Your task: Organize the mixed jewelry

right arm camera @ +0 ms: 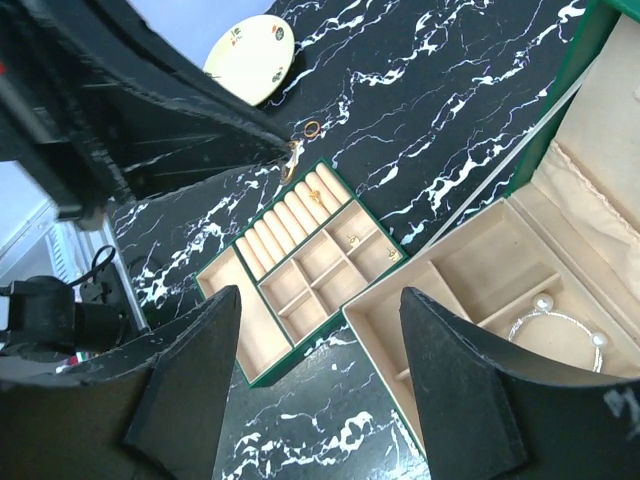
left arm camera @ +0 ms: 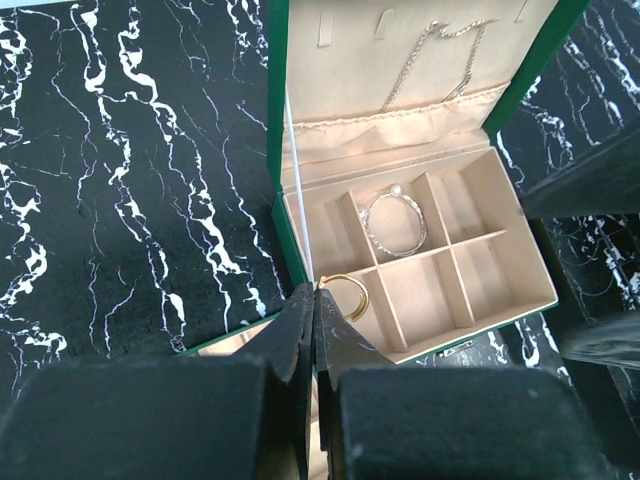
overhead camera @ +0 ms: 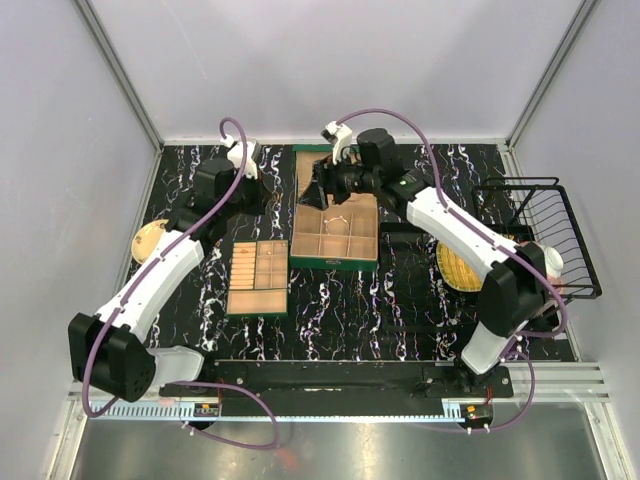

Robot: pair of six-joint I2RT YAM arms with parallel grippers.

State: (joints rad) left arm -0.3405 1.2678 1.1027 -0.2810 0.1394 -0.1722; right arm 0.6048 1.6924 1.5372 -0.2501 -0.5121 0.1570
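The green box (overhead camera: 372, 262) stands open mid-table, its lid (left arm camera: 400, 40) laid back. A whitish pearl bracelet (left arm camera: 393, 222) lies in a middle compartment and also shows in the right wrist view (right arm camera: 555, 325). A thin pale chain (left arm camera: 440, 60) hangs in the lid. My left gripper (left arm camera: 316, 295) is shut on an open gold ring (left arm camera: 348, 291), held above the table, left of the box. My right gripper (right arm camera: 320, 300) is open and empty, above the box (overhead camera: 325, 185). The tan tray (right arm camera: 240, 345) holds small gold pieces (right arm camera: 315, 195). A loose gold ring (right arm camera: 312, 128) lies on the table.
A pale yellow plate (overhead camera: 150, 238) sits at the left. A yellow woven mat (overhead camera: 460, 268) and a black wire basket (overhead camera: 540, 235) are at the right. Grey walls close in the table on three sides.
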